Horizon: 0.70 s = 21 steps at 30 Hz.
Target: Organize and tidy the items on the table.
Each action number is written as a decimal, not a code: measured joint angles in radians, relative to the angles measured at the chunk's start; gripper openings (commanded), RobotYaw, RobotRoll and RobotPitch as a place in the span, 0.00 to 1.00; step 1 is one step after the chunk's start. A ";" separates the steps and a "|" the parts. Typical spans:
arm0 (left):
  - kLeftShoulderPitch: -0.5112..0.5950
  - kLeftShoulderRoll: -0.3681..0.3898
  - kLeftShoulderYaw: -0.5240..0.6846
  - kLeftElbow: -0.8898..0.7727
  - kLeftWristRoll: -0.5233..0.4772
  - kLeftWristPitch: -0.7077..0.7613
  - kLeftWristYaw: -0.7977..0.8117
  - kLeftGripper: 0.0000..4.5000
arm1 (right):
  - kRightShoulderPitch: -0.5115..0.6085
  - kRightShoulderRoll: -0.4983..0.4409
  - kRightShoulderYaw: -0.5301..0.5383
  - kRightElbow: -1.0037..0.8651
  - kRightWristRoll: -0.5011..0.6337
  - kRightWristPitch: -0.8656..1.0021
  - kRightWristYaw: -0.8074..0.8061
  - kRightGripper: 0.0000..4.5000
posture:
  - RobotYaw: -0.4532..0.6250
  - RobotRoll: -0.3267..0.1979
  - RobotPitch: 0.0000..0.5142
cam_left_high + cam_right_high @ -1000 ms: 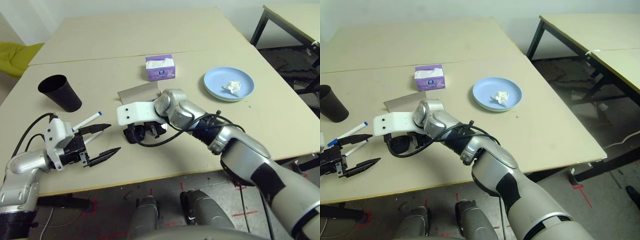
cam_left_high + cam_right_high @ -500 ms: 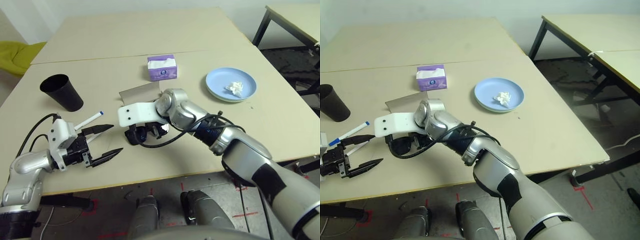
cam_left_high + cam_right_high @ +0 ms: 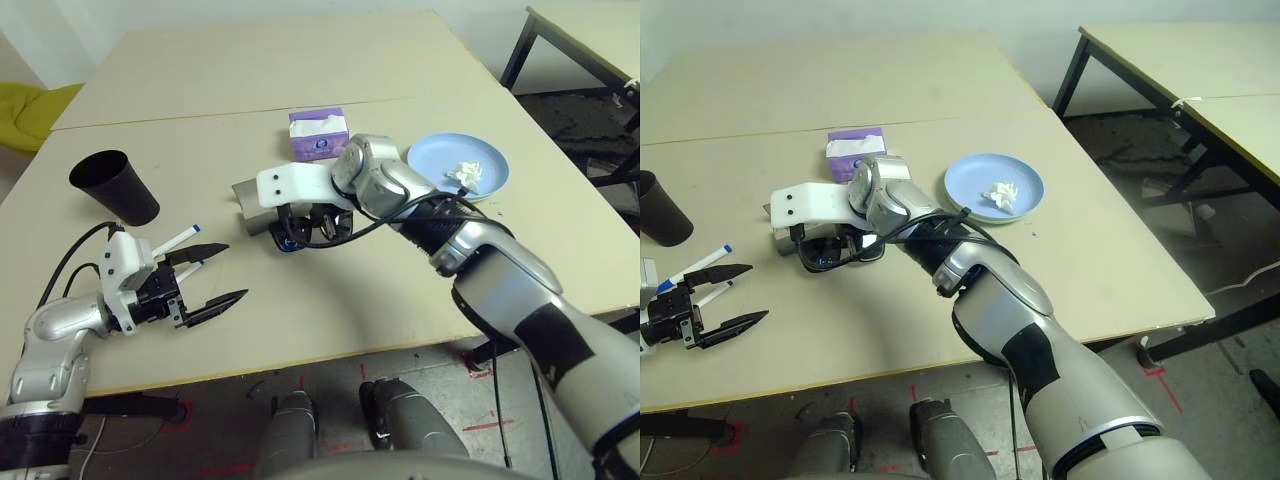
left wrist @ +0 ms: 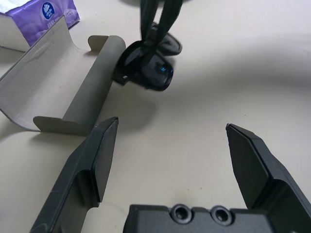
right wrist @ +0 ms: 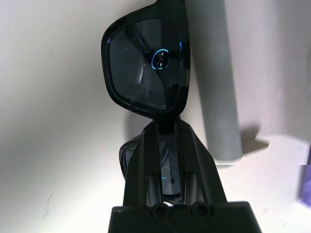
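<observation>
My right gripper (image 3: 300, 222) is shut on the bridge of the black sunglasses (image 5: 146, 68), holding them lens-down just over the table (image 3: 360, 300), right beside the open grey glasses case (image 3: 252, 194). In the left wrist view the sunglasses (image 4: 148, 68) touch or nearly touch the case's curved edge (image 4: 90, 82). My left gripper (image 3: 232, 270) stands open and empty near the front left edge. White blue-capped markers (image 3: 175, 240) lie just behind it. The black cup (image 3: 115, 187) stands upright at the far left. A crumpled tissue (image 3: 463, 173) sits on the light-blue plate (image 3: 435, 160).
A purple tissue box (image 3: 318, 135) stands just behind the case and my right wrist. A second beige table with black legs (image 3: 1180, 60) is off to the right. Bare tabletop lies in front of the sunglasses and toward the right front corner.
My right gripper has carried the sunglasses away from the front of the table, up against the grey case. The left gripper has stayed open and hardly moved.
</observation>
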 measured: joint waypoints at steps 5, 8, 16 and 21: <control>0.007 0.000 0.004 0.000 -0.006 0.026 0.025 1.00 | -0.079 0.053 -0.063 0.116 0.004 -0.113 -0.138 0.04 | 0.34 0.62 0.29; 0.022 0.000 0.020 0.000 -0.018 0.059 0.053 1.00 | -0.082 0.075 -0.079 0.182 0.003 -0.178 -0.189 0.04 | 0.35 0.62 0.30; 0.098 -0.013 0.086 -0.043 -0.054 0.114 0.125 1.00 | -0.093 0.109 -0.084 0.322 -0.005 -0.325 -0.294 0.04 | 0.38 0.62 0.29; 0.140 -0.036 0.120 -0.098 -0.081 0.142 0.172 1.00 | -0.099 0.120 -0.085 0.392 -0.017 -0.397 -0.379 0.04 | 0.39 0.62 0.29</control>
